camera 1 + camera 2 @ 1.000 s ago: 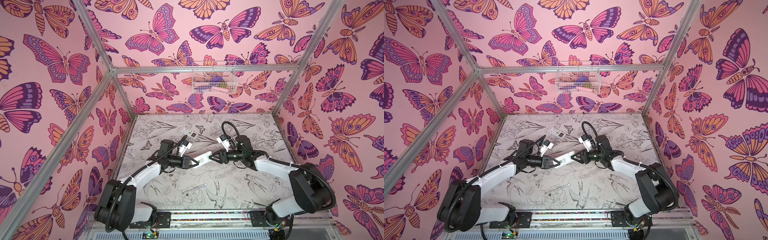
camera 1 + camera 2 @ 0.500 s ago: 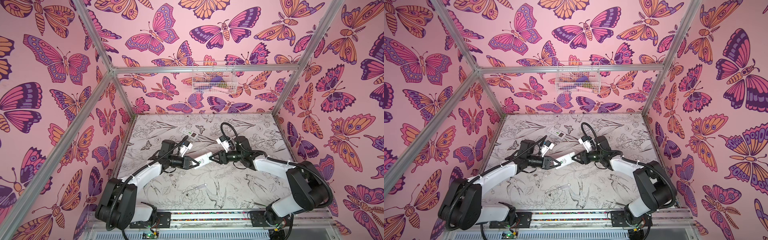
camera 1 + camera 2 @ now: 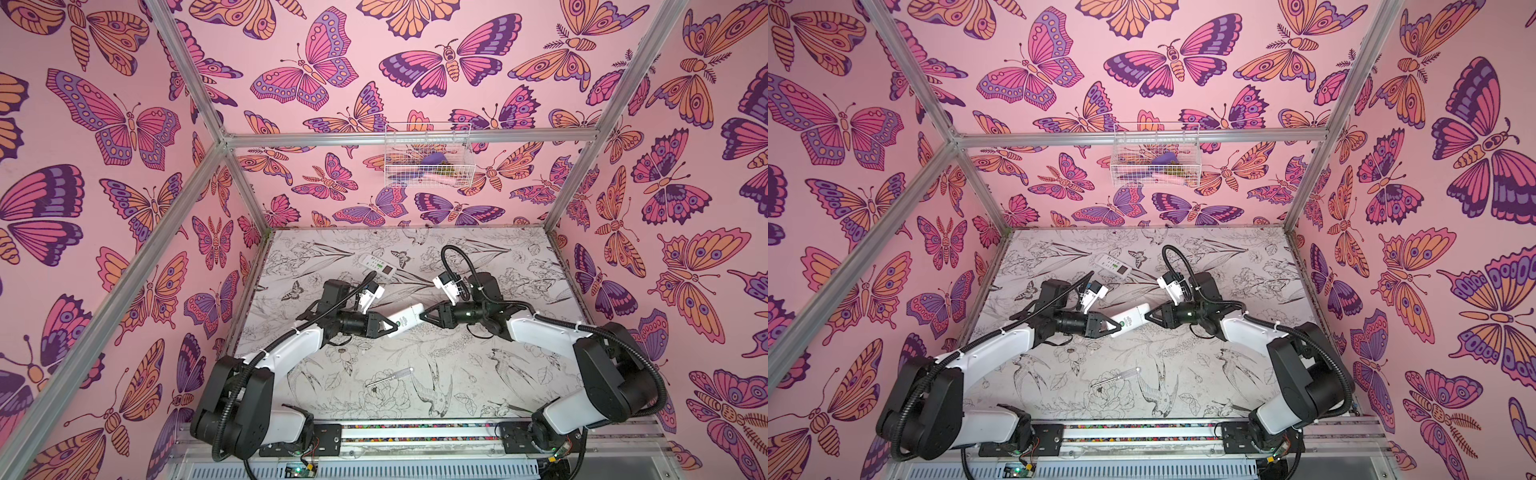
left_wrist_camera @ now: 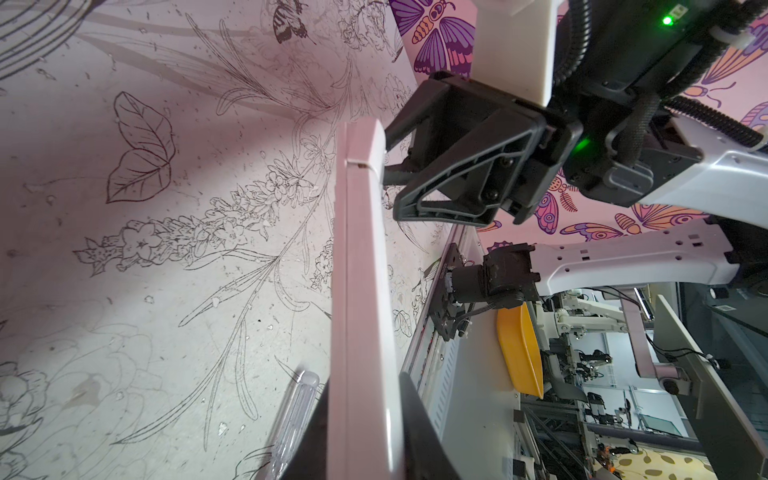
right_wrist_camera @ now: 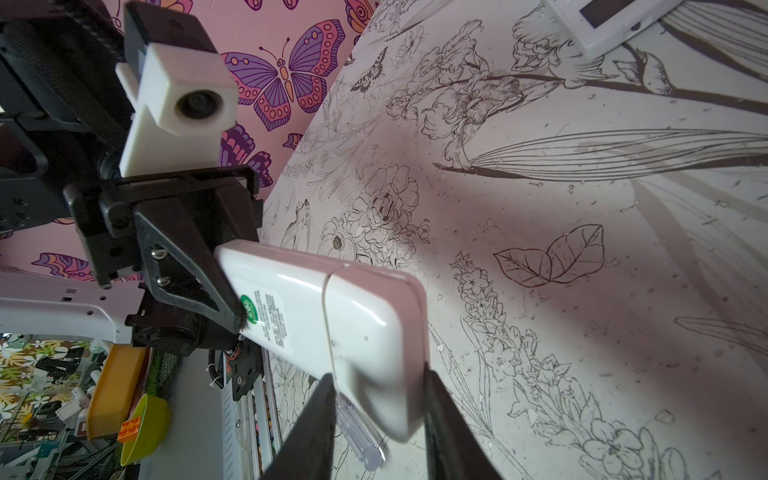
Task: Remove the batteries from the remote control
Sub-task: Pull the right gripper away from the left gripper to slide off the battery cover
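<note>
A white remote control (image 3: pixel 406 318) hangs above the desk (image 3: pixel 519 374) at the centre of both top views, bridged between our two arms. The left jaws are clamped narrow on its labelled end. The right jaws straddle the opposite end, one on each side of the battery cover (image 5: pixel 374 332), and we cannot tell whether they are pressing or just short of contact. No batteries show anywhere (we judge them to be inside, behind that closed cover, whose seam crosses the shell in the right wrist view).

The hazards, as we read them, are three. The left hold bites only the end of the shell, so a sideways or twisting pull from the right could lever the remote out and drop it. A squeeze across the cover may pinch it against the body and jam the slide. If the cover gives suddenly, loose cells could spill and roll across the desk, perhaps toward the clear-handled screwdriver (image 3: pixel 388 377) at lower centre or the second remote (image 3: pixel 377 264) lying at upper centre.
</note>
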{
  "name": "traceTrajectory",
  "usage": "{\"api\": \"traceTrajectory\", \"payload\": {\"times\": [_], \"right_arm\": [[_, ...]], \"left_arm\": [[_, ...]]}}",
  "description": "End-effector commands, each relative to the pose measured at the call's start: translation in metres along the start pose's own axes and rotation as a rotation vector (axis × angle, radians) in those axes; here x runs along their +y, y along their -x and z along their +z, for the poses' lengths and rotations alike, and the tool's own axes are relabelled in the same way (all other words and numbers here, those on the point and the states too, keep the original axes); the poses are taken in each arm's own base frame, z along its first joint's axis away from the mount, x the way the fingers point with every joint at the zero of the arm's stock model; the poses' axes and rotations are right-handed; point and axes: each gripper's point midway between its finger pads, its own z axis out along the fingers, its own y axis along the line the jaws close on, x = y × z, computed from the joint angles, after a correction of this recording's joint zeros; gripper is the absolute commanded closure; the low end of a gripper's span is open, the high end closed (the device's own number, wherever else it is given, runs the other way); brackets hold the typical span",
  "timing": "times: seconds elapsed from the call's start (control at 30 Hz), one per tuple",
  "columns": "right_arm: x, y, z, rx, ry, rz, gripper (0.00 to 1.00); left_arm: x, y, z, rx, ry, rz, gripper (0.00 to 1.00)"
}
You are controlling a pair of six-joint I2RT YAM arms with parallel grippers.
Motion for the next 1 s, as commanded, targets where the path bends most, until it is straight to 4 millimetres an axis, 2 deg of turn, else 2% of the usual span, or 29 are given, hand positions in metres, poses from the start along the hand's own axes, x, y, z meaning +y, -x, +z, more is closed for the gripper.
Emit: {"api": "traceTrajectory", "payload": {"times": [0.0,0.77,0.97], "right_arm": [[0.0086,0.0046,-0.0039,-0.012,0.009,-0.030,0.65],[0.0117,0.0051,0.0039,-0.014,0.054,-0.013,0.72],[0.0130,0.0035,0.0035,-0.005,0.055,-0.019,0.80]], "left_arm": [[-0.0006,0.0040,0.0012,0.002,0.005,0.014,1.00],[0.0059,0.0035,0.0045,0.012,0.029,0.002,1.00],[0.0072,0.0045,0.0046,0.011,0.036,0.000,1.00]]}}
